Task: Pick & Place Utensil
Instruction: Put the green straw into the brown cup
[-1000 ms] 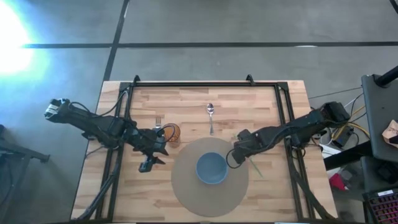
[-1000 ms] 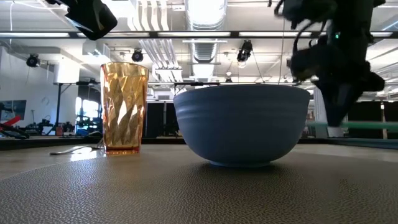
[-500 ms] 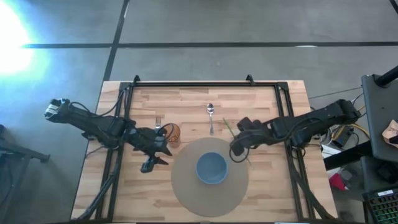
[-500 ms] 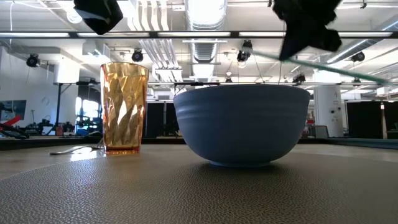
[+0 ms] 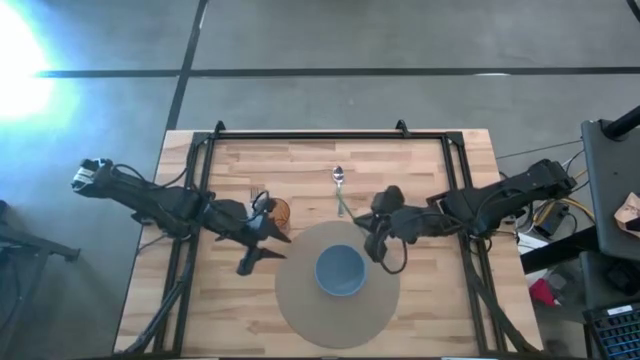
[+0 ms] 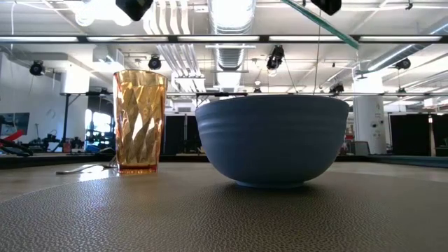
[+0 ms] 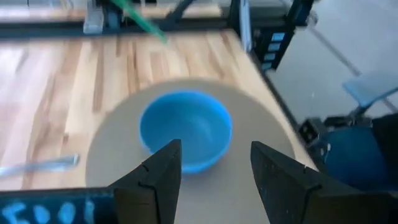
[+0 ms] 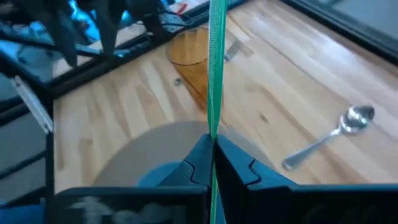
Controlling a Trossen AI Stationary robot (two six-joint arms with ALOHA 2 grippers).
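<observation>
A thin green stick-like utensil [image 8: 217,68] is in my right gripper [image 8: 211,157], which is shut on it high above the table, just beyond the far right rim of the round grey mat [image 5: 300,315]. A blue bowl [image 5: 340,270] sits on the mat. In the low view the stick [image 6: 329,24] slants across the top. A silver spoon [image 5: 339,185] lies on the wood beyond the mat. An amber glass [image 5: 280,212] and a fork [image 5: 254,192] stand left of it. My left gripper [image 7: 214,180] hangs open above the mat's left edge, holding nothing. My right gripper pinches the green stick [image 8: 214,138] between its two fingertips. A long part of the stick runs out ahead of the fingers, roughly in line with them. The stick is lifted clear of the table and slants in the air above the bowl's far side.
Black rails [image 5: 310,133] frame the wooden table top. The glass [image 6: 140,119] stands off the mat, beyond its far left edge. Bare wood lies to the right of the mat and along the near corners.
My right gripper has risen well above the table and gone toward the far edge and a little left, its wrist rolling. The green stick, which lay on the wood right of the mat, is now lifted clear and turned. My left gripper has tipped upward, still open.
</observation>
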